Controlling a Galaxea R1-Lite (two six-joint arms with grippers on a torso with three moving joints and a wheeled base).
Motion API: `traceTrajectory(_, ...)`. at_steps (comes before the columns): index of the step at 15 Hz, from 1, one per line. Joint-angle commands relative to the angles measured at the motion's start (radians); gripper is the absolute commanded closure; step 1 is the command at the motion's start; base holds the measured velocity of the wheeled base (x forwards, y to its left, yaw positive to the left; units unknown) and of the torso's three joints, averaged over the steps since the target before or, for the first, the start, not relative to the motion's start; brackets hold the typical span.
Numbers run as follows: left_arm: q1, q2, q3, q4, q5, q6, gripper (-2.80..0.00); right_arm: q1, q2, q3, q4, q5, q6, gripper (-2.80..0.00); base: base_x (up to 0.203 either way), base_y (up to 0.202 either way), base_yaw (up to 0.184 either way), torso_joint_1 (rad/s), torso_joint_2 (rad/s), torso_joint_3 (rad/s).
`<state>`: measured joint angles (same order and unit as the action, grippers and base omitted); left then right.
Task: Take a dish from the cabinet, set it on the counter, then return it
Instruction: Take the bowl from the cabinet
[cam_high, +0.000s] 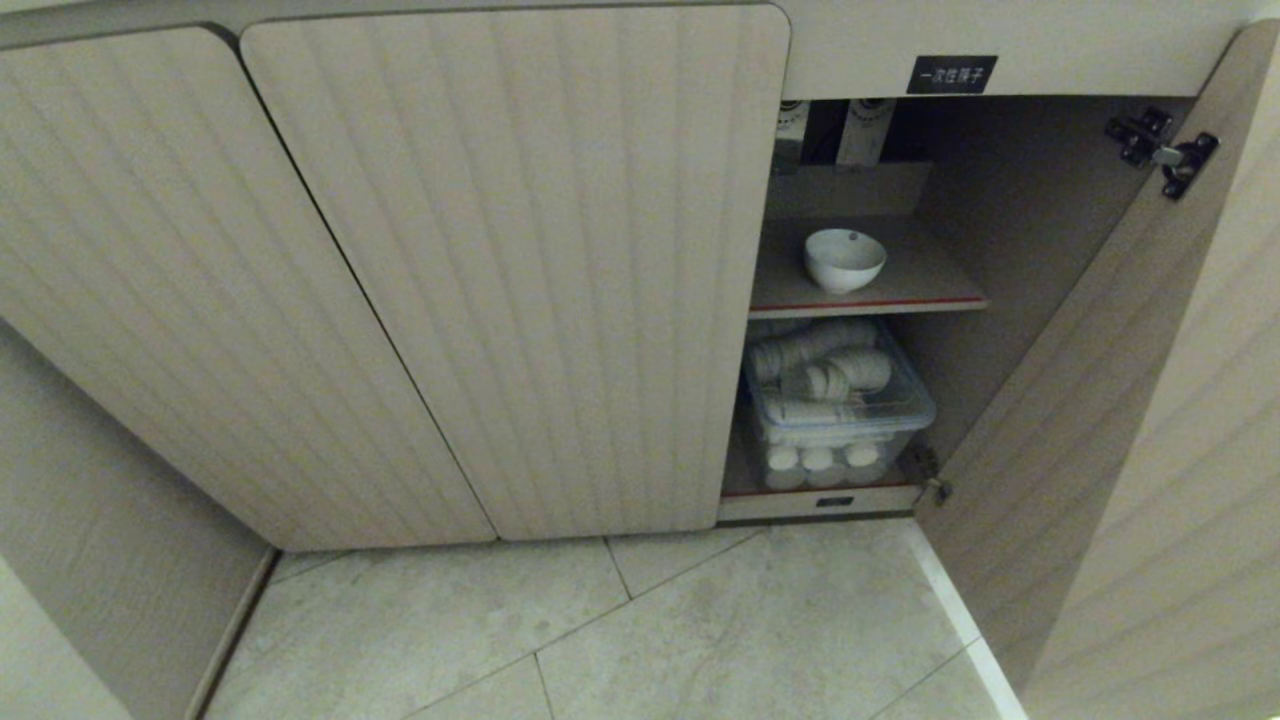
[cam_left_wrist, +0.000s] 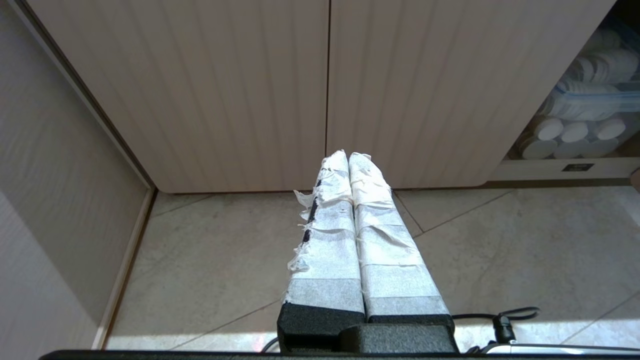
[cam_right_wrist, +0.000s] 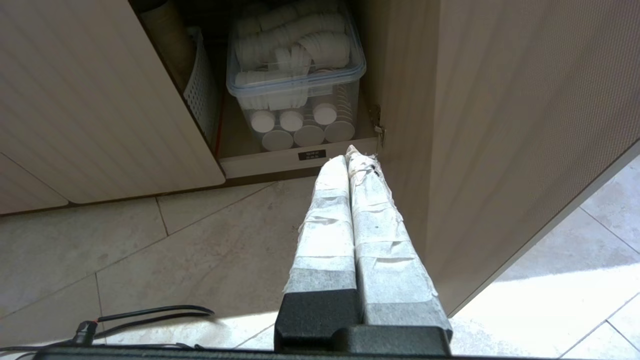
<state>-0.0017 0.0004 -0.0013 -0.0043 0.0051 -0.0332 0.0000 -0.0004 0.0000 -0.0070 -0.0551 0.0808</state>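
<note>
Both hands hang low over the tiled floor (cam_high: 700, 630) before the cabinet (cam_high: 500, 270), each with its taped fingers pressed together and nothing between them. Left hand (cam_left_wrist: 348, 155) points at the seam between two closed ribbed doors; right hand (cam_right_wrist: 352, 156) points at the bottom sill of the open bay, just beside the swung-out door (cam_right_wrist: 500, 125).

On the upper, red-edged shelf (cam_high: 930, 285) of that bay sits the dish (cam_high: 845, 259), upright on its foot, mouth facing up. Being round, it has no long axis to speak of.

Below it, on the bottom shelf, a clear lidded tub (cam_high: 840, 415) holds stacked white paper cups (cam_high: 815, 350), the upper stacks lying on their sides, the lower ones end-on towards the door.

A small black label (cam_high: 951, 74) above the bay carries white Chinese characters, too small to read with certainty. Another tiny dark tag (cam_right_wrist: 311, 155) is fixed to the sill; its writing cannot be made out.
</note>
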Motion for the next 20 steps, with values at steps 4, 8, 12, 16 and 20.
traceTrajectory(4, 0.000, 0.000, 0.001, 0.000, -0.001, -0.001, 0.00, 0.000, 0.000, 0.000, -0.001, 0.000, 0.000, 0.00, 0.000, 0.000, 0.000, 0.000, 0.00, 0.000)
traceTrajectory(8, 0.000, 0.000, 0.000, -0.001, -0.001, -0.001, 0.00, 0.000, 0.000, 0.000, -0.001, 0.000, 0.000, 0.00, 0.000, 0.000, 0.000, 0.000, 0.00, 0.000)
traceTrajectory(12, 0.000, 0.000, 0.001, -0.002, -0.001, -0.001, 0.00, -0.001, 0.000, 0.000, -0.001, 0.000, 0.000, 0.00, 0.020, 0.000, -0.001, -0.002, 0.00, 0.002)
traceTrajectory(16, 0.000, 0.000, 0.001, -0.002, -0.001, -0.001, 0.00, 0.000, 0.000, 0.000, -0.001, 0.000, 0.000, 0.00, 0.186, 0.000, 0.001, 0.003, 0.00, 0.004)
traceTrajectory(20, 0.000, 0.000, 0.001, 0.000, -0.001, -0.001, 0.00, 0.000, 0.000, 0.000, -0.001, 0.000, 0.000, 0.00, 0.199, 0.000, -0.001, 0.001, 0.00, 0.002)
